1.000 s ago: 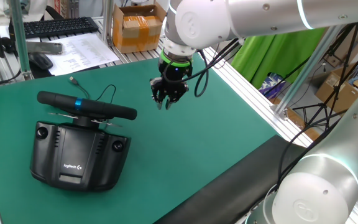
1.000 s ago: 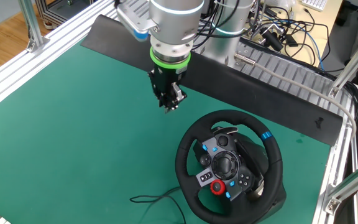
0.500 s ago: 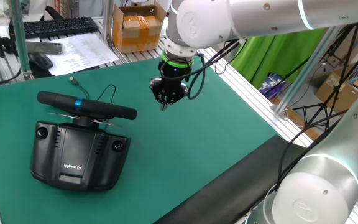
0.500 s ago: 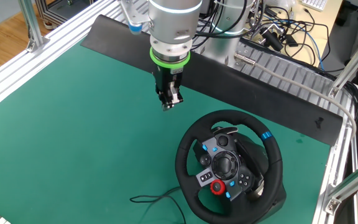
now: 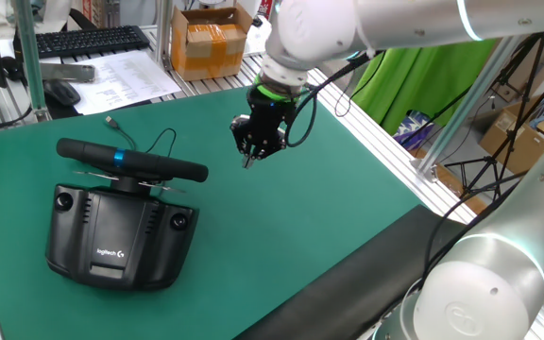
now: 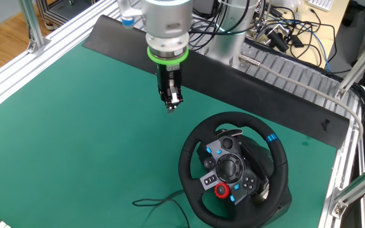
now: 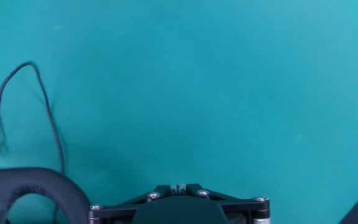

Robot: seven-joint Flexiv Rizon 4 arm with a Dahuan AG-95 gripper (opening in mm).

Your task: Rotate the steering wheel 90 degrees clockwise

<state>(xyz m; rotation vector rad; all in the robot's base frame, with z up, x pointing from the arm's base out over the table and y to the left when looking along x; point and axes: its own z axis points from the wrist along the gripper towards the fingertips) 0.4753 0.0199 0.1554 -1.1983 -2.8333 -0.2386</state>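
Black steering wheel (image 6: 235,167) sits unmoved at lower right on the green desk (image 6: 75,133). Pincer (image 6: 171,106), fingers together and empty, hovers upper-centre, now turned since the earlier frame.

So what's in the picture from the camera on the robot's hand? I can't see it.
Mostly a plain green table mat. In the bottom left corner curves a bit of the black padded steering wheel rim, with a thin black cable looping on the mat above it. The black base of the gripper peeks in at the bottom edge; its closed fingertips are just visible.
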